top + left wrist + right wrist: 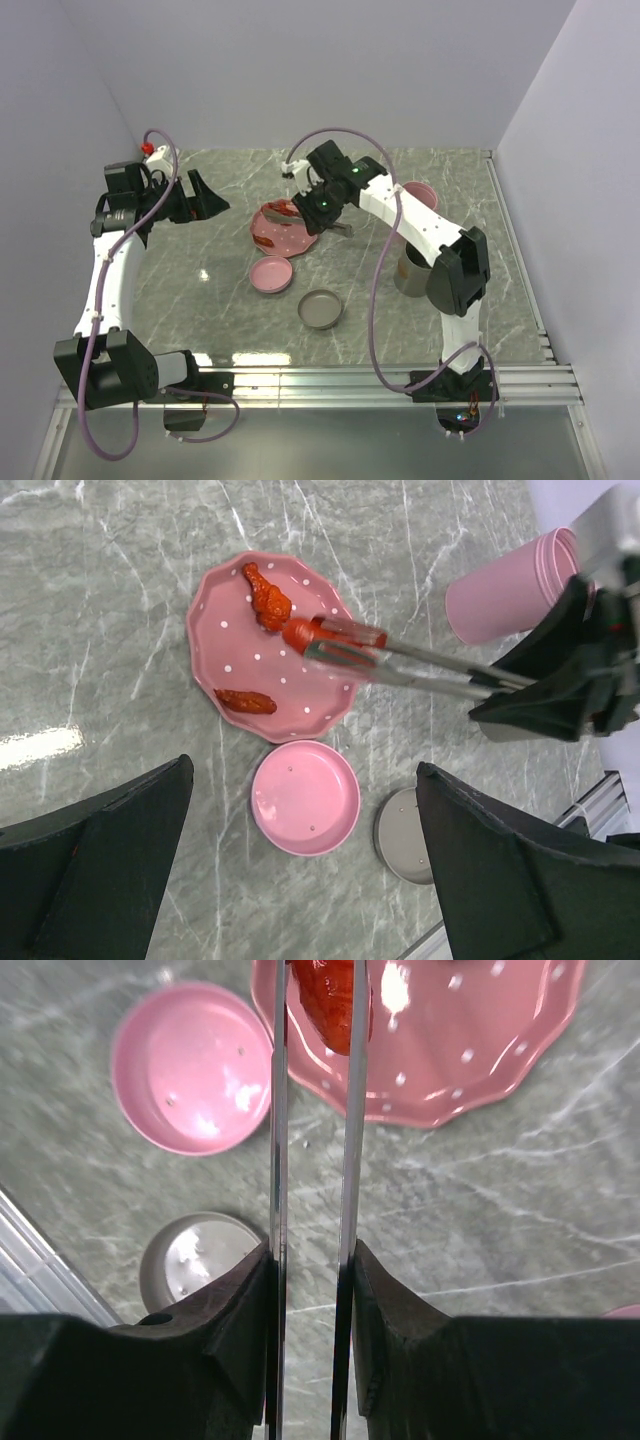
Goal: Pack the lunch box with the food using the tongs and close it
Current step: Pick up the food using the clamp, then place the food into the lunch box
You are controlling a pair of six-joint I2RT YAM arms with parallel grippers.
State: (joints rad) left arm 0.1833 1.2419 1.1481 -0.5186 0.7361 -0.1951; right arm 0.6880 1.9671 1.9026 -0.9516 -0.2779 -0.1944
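Observation:
My right gripper (312,1255) is shut on the silver tongs (279,1150), squeezing the two arms toward each other. The tong tips pinch a red sausage (330,1000) over the pink dotted plate (470,1060). From the left wrist the tongs (420,665) reach in from the right, with the sausage (300,632) at their tip. Two more red pieces (268,598) (245,701) lie on the plate (225,640). The pink tub (510,585) stands to the right. My left gripper (305,770) hangs open and empty, high above the table.
The pink lid (271,274) and grey lid (321,309) lie rim-up in front of the plate (268,235). The olive-grey tub (408,270) stands partly hidden behind my right arm, the pink tub (418,195) farther back. Walls enclose three sides.

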